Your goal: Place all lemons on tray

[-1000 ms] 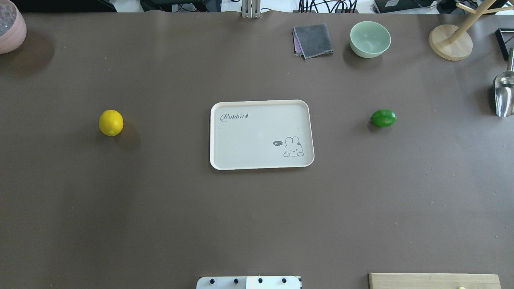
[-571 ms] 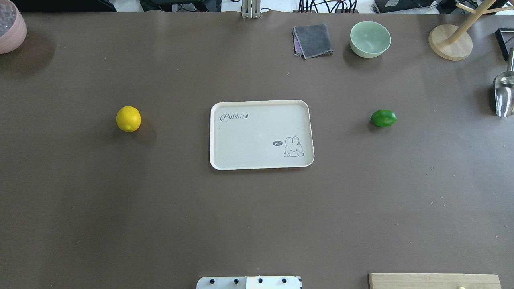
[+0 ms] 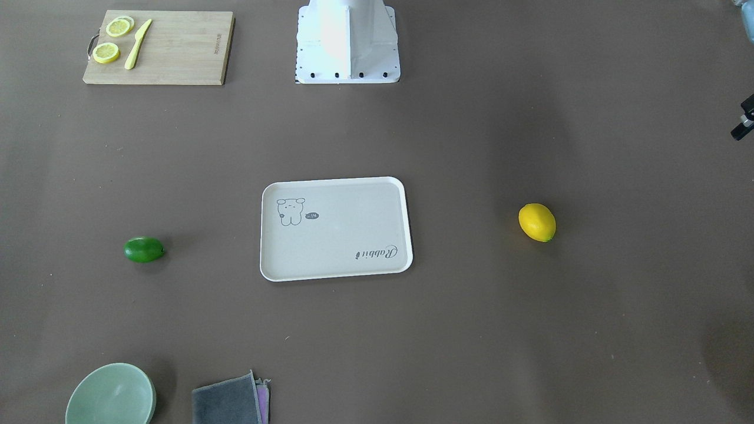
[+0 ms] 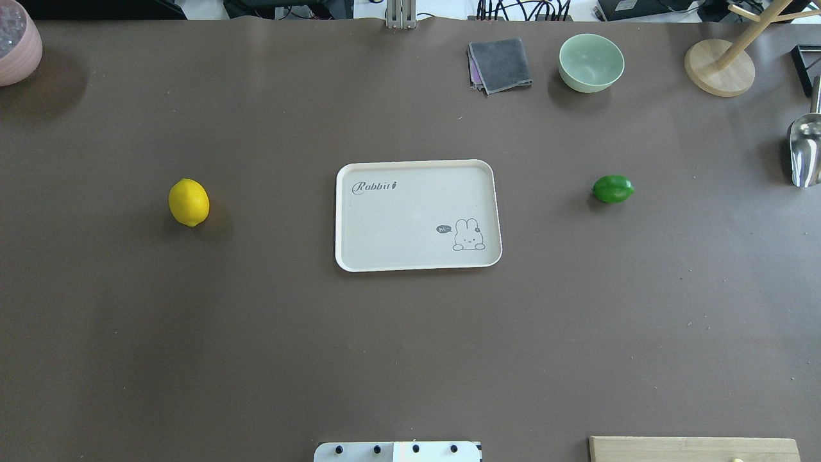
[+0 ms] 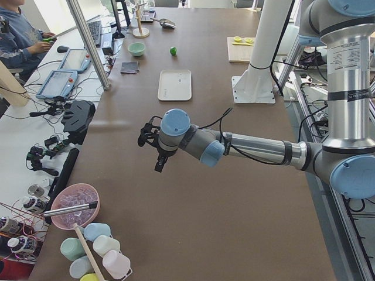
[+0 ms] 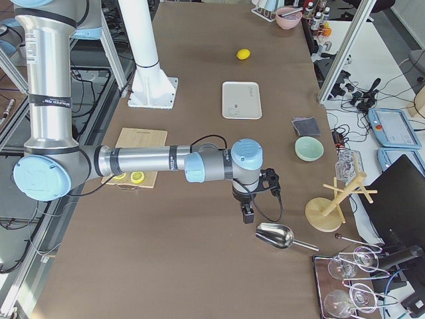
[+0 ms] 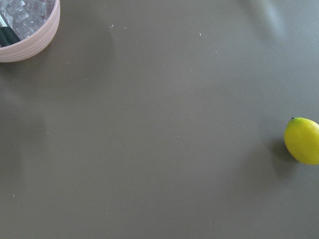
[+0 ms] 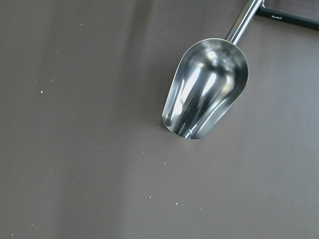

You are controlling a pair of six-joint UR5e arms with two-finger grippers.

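Yellow lemon (image 4: 188, 202) well apart from left gripper (image 5: 157, 164) (off tray (image 4: 410, 212))

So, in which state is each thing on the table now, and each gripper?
tray: empty.
yellow lemon: on the table, off the tray.
green lemon: on the table, off the tray.
green bowl: upright, empty.
cloth: folded.
scoop: lying hollow up, empty.
pink bowl: holds ice.
left gripper: open or shut, cannot tell.
right gripper: cannot tell.

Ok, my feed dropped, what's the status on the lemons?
Left gripper, right gripper out at table ends, open or shut unclear. Yellow lemon, green lemon flanking tray, neither on it. Tray between them.
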